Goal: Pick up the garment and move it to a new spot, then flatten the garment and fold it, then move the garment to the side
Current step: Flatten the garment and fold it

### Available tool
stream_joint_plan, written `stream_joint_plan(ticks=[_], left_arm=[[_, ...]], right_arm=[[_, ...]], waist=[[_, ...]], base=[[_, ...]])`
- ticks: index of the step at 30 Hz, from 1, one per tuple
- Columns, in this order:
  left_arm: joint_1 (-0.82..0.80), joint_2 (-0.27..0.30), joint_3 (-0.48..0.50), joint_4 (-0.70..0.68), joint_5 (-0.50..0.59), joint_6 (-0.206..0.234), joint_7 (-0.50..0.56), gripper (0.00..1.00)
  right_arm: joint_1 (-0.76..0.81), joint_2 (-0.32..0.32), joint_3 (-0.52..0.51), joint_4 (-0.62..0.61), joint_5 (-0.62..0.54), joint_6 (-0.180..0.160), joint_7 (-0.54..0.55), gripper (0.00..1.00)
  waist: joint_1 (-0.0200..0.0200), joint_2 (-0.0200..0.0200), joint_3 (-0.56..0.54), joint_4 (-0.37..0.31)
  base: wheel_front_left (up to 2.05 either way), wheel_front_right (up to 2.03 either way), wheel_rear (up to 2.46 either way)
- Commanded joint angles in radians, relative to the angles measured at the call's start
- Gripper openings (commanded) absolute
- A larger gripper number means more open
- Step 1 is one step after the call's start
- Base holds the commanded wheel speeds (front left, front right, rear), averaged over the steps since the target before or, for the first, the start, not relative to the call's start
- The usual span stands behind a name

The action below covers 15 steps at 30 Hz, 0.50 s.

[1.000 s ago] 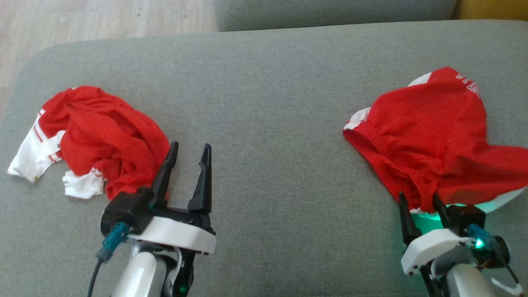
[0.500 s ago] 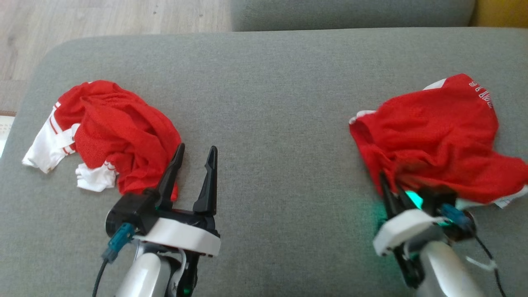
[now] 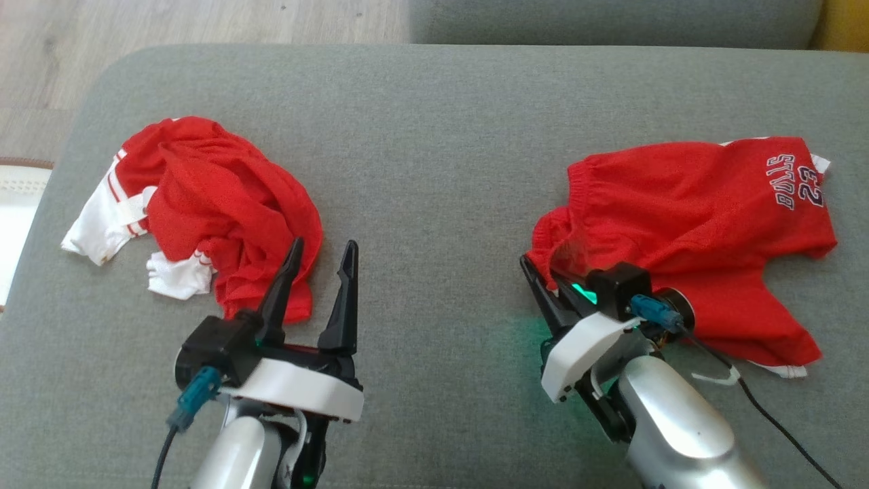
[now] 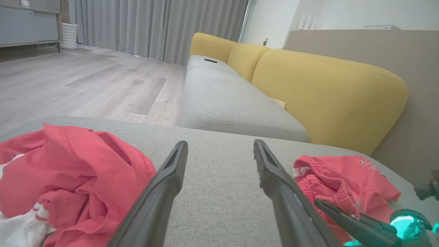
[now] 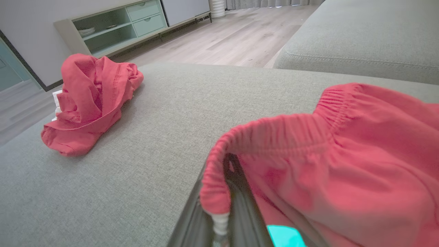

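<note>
Right gripper has just clamped the garment by its elastic edge and tugged it toward mid-cushion, so my pickup's begun; left gripper idles, fingers apart.

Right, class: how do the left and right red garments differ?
The right garment carries "BULLS 23" lettering; the left garment shows none. The right lies spread out; the left is bunched. The right gripper is shut on the right garment's elastic edge; the left lies ungripped. Both are red with white trim.
</note>
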Motion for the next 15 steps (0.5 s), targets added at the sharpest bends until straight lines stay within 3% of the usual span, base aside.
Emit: stream_joint_plan(ticks=[1, 2, 8, 15], left_arm=[[-0.043, 0.001, 0.03, -0.031, -0.004, 0.005, -0.005, 1.0], [-0.043, 0.001, 0.029, -0.031, -0.006, 0.007, -0.005, 1.0], [-0.041, 0.001, 0.038, -0.035, -0.009, 0.016, -0.005, 1.0], [-0.033, 0.001, 0.052, -0.04, -0.007, 0.014, -0.005, 1.0]], right_arm=[[-0.042, 0.0, 0.018, -0.023, 0.004, -0.001, -0.012, 0.32], [-0.048, 0.0, 0.025, -0.011, 0.009, -0.001, -0.013, 1.0], [-0.068, 0.0, 0.025, 0.037, 0.024, -0.001, -0.041, 1.0], [-0.042, 0.0, -0.047, 0.042, -0.002, -0.001, -0.062, 1.0]], waist=[[0.0, 0.0, 0.001, 0.002], [0.0, 0.0, 0.002, 0.003], [0.0, 0.0, 0.0, -0.014], [0.0, 0.0, -0.016, -0.084]], base=[[0.0, 0.0, 0.0], [0.0, 0.0, 0.0], [0.0, 0.0, 0.0], [0.0, 0.0, 0.0]])
